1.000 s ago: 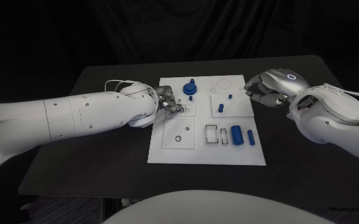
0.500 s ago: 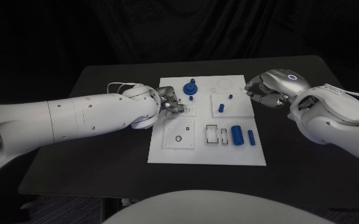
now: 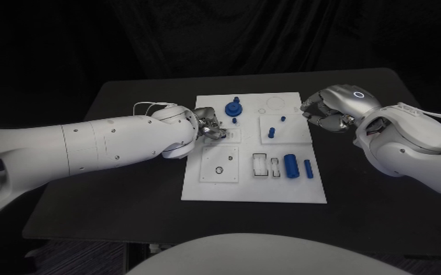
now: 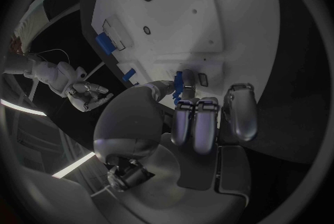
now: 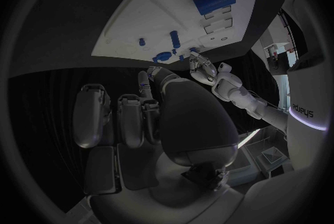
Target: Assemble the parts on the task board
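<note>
Resting at frame centre on the black table [image 3: 137, 93], the white task board [image 3: 253, 189] carries loose blue cylinders [image 3: 291, 165] lower right. Left hand [image 3: 209, 124] pinches a small blue part [image 4: 185, 80] over the board's upper left. Right hand [image 3: 324, 112] hovers curled, empty, beside the board's upper-right edge.

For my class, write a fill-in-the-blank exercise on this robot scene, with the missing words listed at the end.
1. The task board is coloured ____.
2. The small parts on the board are coloured ____.
3. The robot's ____ hand has its fingers over the board, at a small blue part.
4. The right hand sits at the board's edge, over the ____ table.

Missing words: white; blue; left; black
</note>
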Motion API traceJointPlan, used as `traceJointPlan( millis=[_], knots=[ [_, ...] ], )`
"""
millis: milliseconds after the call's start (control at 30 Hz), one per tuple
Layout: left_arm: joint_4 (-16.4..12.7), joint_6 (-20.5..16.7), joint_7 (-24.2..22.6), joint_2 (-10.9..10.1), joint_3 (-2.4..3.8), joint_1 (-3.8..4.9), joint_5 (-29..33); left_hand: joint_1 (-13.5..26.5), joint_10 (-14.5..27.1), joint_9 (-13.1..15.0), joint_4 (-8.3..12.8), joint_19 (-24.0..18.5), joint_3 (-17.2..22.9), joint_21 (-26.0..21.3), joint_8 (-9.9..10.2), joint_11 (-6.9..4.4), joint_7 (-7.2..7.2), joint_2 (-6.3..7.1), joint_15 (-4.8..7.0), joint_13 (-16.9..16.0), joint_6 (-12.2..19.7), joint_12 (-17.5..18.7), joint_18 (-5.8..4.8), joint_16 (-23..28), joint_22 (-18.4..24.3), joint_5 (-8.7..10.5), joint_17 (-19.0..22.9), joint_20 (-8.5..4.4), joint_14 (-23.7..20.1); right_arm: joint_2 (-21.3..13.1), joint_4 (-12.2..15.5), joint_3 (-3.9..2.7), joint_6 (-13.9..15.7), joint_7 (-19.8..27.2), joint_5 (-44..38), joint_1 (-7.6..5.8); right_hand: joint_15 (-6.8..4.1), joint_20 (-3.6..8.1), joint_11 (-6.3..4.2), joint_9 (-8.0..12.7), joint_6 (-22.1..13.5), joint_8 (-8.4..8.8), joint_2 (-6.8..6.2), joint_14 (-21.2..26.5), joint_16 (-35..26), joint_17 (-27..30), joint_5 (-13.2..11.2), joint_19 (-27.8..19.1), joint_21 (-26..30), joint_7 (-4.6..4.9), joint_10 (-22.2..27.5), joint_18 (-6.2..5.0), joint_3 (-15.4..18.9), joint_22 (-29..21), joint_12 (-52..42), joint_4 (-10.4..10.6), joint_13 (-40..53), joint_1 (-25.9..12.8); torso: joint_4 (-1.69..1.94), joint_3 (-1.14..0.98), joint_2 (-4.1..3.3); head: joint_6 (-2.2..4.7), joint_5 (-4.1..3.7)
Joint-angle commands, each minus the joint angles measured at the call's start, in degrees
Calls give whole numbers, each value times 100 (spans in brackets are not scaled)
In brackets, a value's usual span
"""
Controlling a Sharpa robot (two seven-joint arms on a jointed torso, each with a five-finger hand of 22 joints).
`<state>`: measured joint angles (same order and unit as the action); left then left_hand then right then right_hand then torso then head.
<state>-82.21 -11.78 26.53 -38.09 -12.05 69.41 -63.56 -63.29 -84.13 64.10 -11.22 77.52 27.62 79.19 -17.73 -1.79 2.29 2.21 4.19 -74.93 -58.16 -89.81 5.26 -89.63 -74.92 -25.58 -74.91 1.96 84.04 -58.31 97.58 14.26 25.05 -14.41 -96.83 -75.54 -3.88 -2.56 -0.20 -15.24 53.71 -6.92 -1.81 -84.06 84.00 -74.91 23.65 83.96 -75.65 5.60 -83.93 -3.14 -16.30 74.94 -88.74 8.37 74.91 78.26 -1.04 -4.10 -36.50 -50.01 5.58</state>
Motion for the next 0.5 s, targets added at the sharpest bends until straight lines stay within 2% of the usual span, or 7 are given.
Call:
traceJointPlan(
  millis=[33,333,400,500],
  knots=[
    [19,215,-32,13,-12,-36,41,8,-587,1,67,-26,92,-34,26,-27,-51,-45,41,-1507,-3,-19,-85,-37,-6,24,-1509,-7,596,0,-2,-4,-42,-119,-20,-8,24,-14,23,-5,39,31,11,-434,-19,-902,31,26,37,-1,-437,-22,-27,1052,18,7,1341,44,1,0,-5,1,-16],
    [27,285,-45,7,-12,-50,41,69,-587,13,67,-38,51,-58,52,-23,-49,-65,38,-1507,-12,-19,-82,-37,3,154,-1509,-3,596,0,-4,-4,-80,-144,-20,-8,24,-14,23,-5,39,31,11,-434,-19,-902,31,26,37,-1,-437,-22,-27,1052,18,7,1341,44,3,-1,-4,1,-17],
    [23,303,-58,0,-12,-52,41,103,-587,17,62,-48,20,-75,69,-21,-47,-66,35,-1507,-11,-19,-79,-37,13,234,-1509,-1,596,-2,-4,-4,-91,-151,-20,-8,24,-14,23,-5,39,31,11,-434,-19,-902,31,26,37,-1,-437,-22,-27,1052,18,7,1341,44,3,-2,-4,1,-15],
    [16,334,-96,-11,-12,-54,41,275,-587,18,-50,-66,-148,-112,117,-9,-35,-66,22,-1507,-26,-19,-74,-37,30,540,-1509,10,596,-4,-4,-4,-109,-161,-20,-8,22,-13,18,-5,39,33,10,-432,-26,-896,31,20,53,-9,-425,-26,-33,1048,28,4,1330,45,0,1,-4,1,-9]
  ],
)
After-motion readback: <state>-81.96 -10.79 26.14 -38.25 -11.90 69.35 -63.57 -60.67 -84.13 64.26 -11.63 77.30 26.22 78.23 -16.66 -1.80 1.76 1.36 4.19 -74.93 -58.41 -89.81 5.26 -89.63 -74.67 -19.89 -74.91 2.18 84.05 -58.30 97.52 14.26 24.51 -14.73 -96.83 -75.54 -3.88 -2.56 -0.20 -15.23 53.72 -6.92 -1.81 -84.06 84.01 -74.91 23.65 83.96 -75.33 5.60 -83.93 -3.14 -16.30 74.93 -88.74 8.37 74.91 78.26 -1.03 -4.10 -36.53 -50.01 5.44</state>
